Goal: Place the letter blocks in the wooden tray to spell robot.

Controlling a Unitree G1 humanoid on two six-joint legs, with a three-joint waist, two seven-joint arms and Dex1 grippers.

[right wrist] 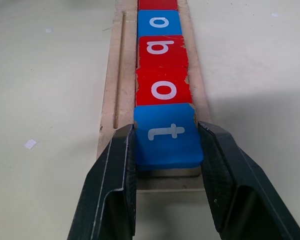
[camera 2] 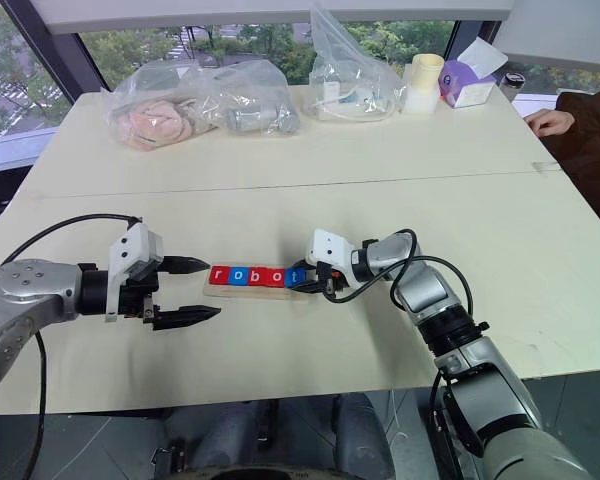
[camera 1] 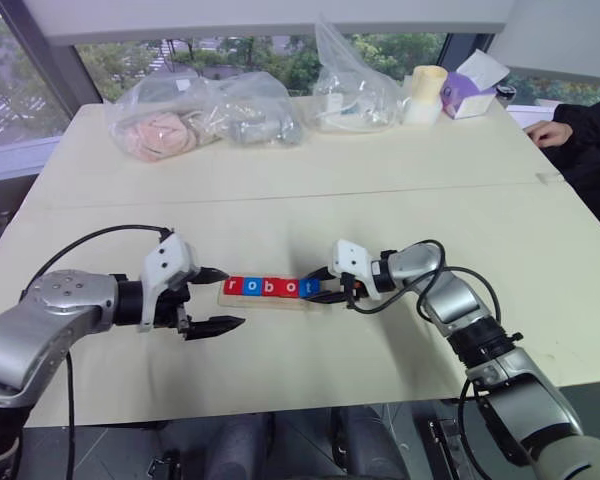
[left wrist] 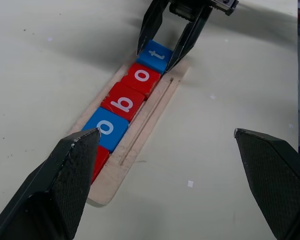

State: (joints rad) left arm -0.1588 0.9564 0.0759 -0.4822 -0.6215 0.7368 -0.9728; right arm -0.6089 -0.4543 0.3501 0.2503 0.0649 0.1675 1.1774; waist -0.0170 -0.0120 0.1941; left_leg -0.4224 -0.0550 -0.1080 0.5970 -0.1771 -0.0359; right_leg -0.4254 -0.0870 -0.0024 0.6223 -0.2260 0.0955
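The wooden tray [camera 1: 265, 298] lies flat on the pale worktop [camera 1: 310, 215], between the two hands. It holds five letter blocks [camera 1: 271, 288] in one row, edge to edge: a red r [camera 1: 232, 287], a blue o [camera 1: 251, 288], a red b [camera 1: 270, 288], a red o [camera 1: 289, 288] and a blue t [right wrist: 166, 133], spelling "robot". That makes three red tiles and two blue. Beside the row, a thin groove runs along the bare strip of the tray. The right hand [camera 1: 325, 285] is clenched on the t block at the tray's right end, one black finger [right wrist: 115, 175] pressed against each side of the tile, which sits in the tray touching the red o. The left hand [camera 1: 218, 299] is spread wide and grasps nothing, just off the tray's left end, near the r block but apart from it. At the far side of the worktop stand three clear plastic bags [camera 1: 205, 112] with soft or pale things inside that I cannot make out, a cream cup [camera 1: 425, 93] and a small purple and white box [camera 1: 470, 88]. A person's hand [camera 1: 550, 132] in a dark sleeve rests at the far right edge.
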